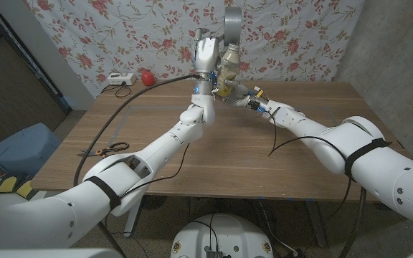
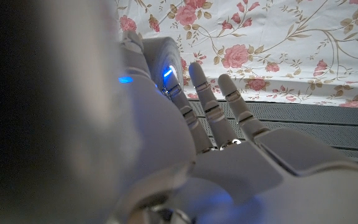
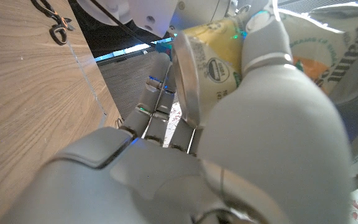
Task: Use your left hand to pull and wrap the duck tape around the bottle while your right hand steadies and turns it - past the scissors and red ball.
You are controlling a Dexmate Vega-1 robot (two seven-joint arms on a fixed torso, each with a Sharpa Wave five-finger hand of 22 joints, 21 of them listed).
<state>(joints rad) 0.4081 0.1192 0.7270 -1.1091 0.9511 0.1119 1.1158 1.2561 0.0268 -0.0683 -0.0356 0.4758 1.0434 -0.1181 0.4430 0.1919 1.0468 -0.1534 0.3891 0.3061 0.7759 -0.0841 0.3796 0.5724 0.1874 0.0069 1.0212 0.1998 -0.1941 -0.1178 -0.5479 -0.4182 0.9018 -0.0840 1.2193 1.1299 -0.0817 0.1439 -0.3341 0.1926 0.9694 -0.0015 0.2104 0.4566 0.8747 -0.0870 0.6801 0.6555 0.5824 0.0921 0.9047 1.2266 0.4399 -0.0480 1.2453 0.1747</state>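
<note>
Both arms meet high over the far middle of the table (image 1: 214,158). The right hand (image 1: 234,92) grips the bottle (image 1: 228,66), fingers curled around its yellow-labelled body, holding it tilted up off the wood against the flowered curtain (image 1: 300,36). A grey roll of duck tape (image 1: 232,27) sits at the bottle's upper end, just beside the left hand (image 1: 208,54). That hand stands upright with its grip nearly closed, most likely pinching the tape. The scissors (image 1: 111,149) lie on the table's left side, well apart, and the red ball (image 1: 147,77) rests at the far left corner.

The risk, as I judge it, is the pull. If the left hand tugs the tape sharply, the bottle may twist or slip in the right hand's grip, or the thin wall could buckle. A loose pinch could also let the strip spring back and stick to itself.
</note>
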